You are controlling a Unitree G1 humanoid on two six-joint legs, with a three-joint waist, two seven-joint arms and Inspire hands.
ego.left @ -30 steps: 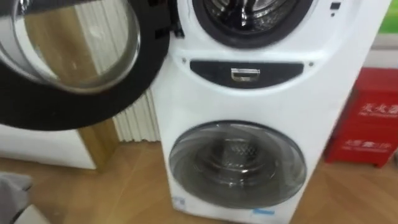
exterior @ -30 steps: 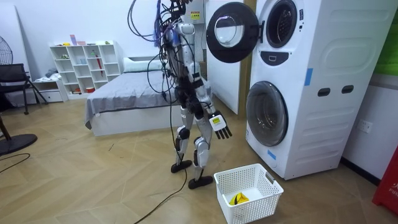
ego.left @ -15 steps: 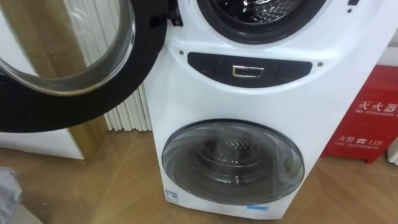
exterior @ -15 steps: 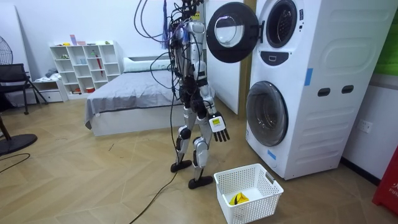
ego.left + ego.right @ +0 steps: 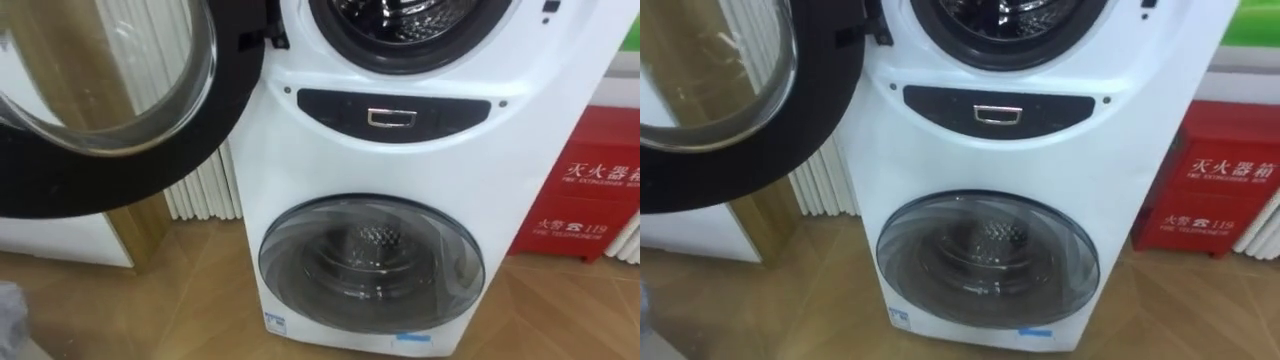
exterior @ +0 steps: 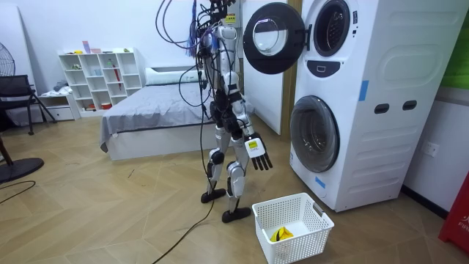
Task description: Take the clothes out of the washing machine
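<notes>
Robot facing the washing machine (image 6: pixel 381 110), upper door (image 6: pixel 272 38) wide open.
Right hand (image 6: pixel 258 152) hangs slack-fingered, empty; basket (image 6: pixel 278 202) sits clear of the machine's front edge.

White stacked washing machine (image 5: pixel 292 170): upper door (image 5: pixel 110 100) swung open, lower door (image 5: pixel 372 262) shut.

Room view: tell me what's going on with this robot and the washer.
The robot stands facing the stacked washing machine. The upper door hangs open, the lower door is shut. Its right hand hangs open and holds nothing. A white basket sits on the floor by its feet with a yellow item inside. No clothes are being pulled out yet.
</notes>
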